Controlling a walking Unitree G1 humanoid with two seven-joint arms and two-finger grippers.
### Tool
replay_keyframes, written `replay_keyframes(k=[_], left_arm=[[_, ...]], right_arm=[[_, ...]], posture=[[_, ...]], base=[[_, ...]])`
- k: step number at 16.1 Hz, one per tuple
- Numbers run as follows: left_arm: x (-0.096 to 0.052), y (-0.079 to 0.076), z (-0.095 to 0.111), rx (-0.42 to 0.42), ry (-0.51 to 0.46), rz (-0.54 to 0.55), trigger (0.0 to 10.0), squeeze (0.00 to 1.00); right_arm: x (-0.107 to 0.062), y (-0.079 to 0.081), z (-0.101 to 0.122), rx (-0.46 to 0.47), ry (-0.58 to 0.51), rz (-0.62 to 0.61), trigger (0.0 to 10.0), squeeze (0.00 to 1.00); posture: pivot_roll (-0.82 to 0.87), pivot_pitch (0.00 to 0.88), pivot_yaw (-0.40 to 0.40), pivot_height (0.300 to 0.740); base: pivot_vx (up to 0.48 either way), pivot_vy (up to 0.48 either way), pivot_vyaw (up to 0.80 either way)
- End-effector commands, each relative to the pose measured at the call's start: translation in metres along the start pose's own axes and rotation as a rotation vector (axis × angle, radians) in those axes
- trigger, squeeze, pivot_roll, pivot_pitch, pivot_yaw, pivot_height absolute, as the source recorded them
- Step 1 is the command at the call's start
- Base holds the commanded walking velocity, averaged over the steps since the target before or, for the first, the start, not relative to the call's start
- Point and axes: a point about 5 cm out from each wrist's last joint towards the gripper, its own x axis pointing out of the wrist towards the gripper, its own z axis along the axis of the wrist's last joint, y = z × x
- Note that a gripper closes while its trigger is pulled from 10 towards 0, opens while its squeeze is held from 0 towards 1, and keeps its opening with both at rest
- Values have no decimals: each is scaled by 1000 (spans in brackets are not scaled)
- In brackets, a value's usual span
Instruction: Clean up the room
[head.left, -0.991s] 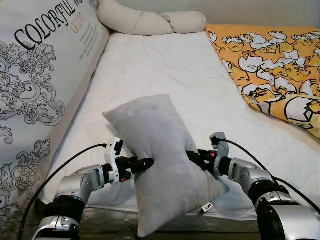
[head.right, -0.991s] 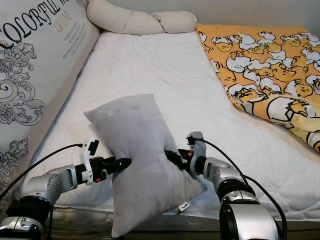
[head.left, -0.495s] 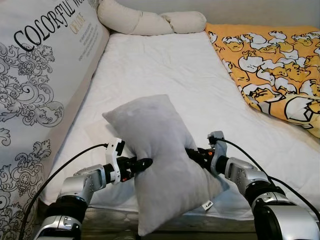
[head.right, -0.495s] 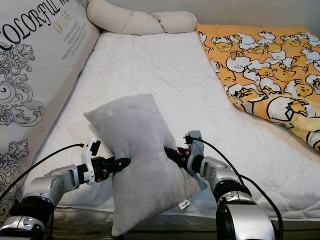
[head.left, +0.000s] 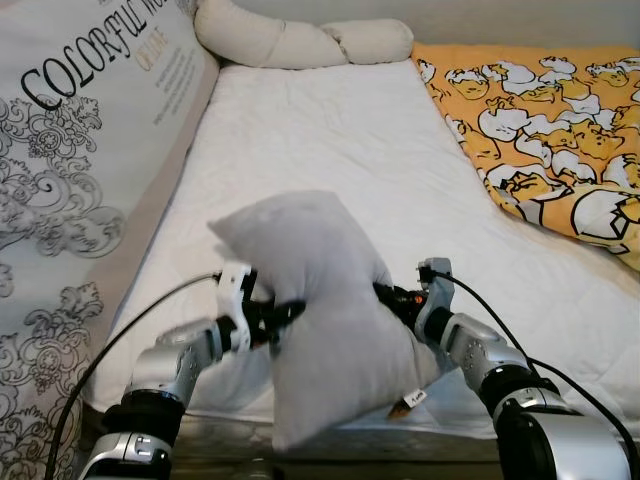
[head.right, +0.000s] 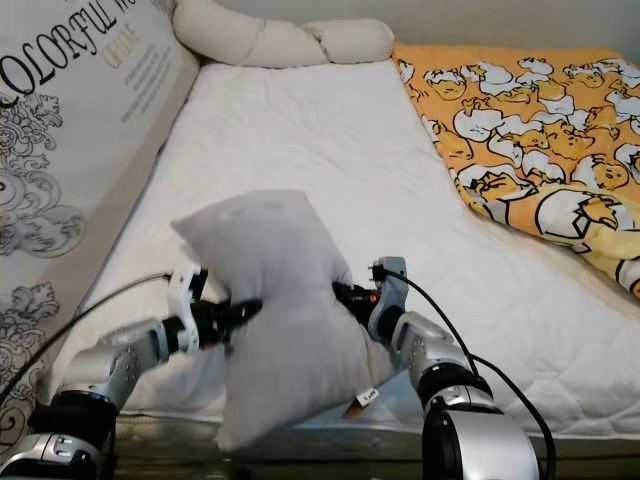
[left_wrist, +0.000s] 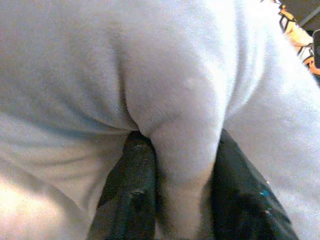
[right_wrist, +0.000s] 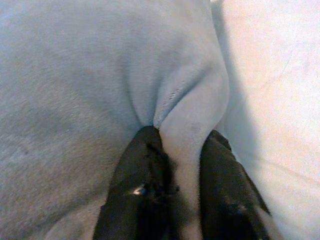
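Gripping from both sides, the robot holds a grey pillow (head.left: 325, 320) up over the near edge of the bed (head.left: 330, 150), one pinch on each flank. The left gripper (left_wrist: 175, 200) has its two black fingers closed down on a ridge of the plush cover, and the fabric bulges out between them; the right gripper (right_wrist: 180, 185) is clamped the same way on a fold near a seam on the opposite side. Between the two sets of jaws the pillow stands tall and a little tilted, its lower corner hanging below them toward the mattress edge.

It looks light and very soft. The cover puckers wherever a finger presses, so the stuffing gives nothing firm to bite on. I would judge each hold to be on cloth only, which could slide or let the body sag and swing. Nothing here is fragile, and a deep pinch at a seam or corner seems the safest place to take it.

A small white tag (head.left: 415, 399) hangs from the pillow's lower edge, just below the right jaws, but its print is too small to read. Beyond the left jaws, a large patterned cushion (head.left: 70, 150) shows "COLORFUL" in big black letters, with finer gold and grey lines I cannot make out.
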Motion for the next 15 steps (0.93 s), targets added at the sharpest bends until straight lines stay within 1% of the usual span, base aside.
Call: replay_keyframes(k=[1,3,4,5,6,7,9,10,11,12,13,14,15], left_arm=[[3,-8,16,88,-34,-9,0,0],[5,-19,38,195,-76,-25,0,0],[6,-22,46,216,-99,-16,0,0],[6,-23,49,219,-109,-11,0,0],[5,-25,52,252,-123,5,0,0],[5,-27,52,265,-131,8,0,0],[4,-37,55,266,-160,0,0,0],[4,-36,54,296,-154,35,0,0],[4,-35,53,303,-151,46,0,0],[4,-31,52,333,-138,98,0,0],[3,-29,54,361,-157,148,549,0],[3,-29,57,372,-185,180,10000,0],[5,-27,61,374,-183,224,10000,0]], right_arm=[[5,7,10,-11,-63,13,0,0],[9,14,27,-14,-151,40,0,0],[10,18,35,-21,-191,48,0,0],[10,19,38,-23,-206,49,0,0],[10,22,44,-33,-244,58,0,0],[10,23,46,-38,-254,60,0,0],[8,26,46,7,-290,47,0,0],[6,26,47,20,-329,20,0,0],[5,26,47,18,-340,14,0,0],[3,26,50,2,-378,-12,0,0],[0,25,54,-16,-417,-45,0,0],[-3,25,57,-45,-430,-66,4784,0],[-4,27,59,-81,-426,-60,10000,0]], posture=[[59,0,53,740],[53,0,58,740],[48,0,63,740],[48,0,63,740],[43,0,71,740],[43,0,71,740],[53,0,58,740],[52,0,57,740],[52,0,58,740],[49,0,62,740],[49,0,63,740],[49,0,63,740],[51,0,62,740]], base=[[0,0,0],[0,0,0],[0,0,0],[0,0,0],[0,0,0],[0,0,0],[0,0,0],[0,0,0],[0,0,0],[0,0,0],[0,0,0],[0,0,0],[0,0,0]])
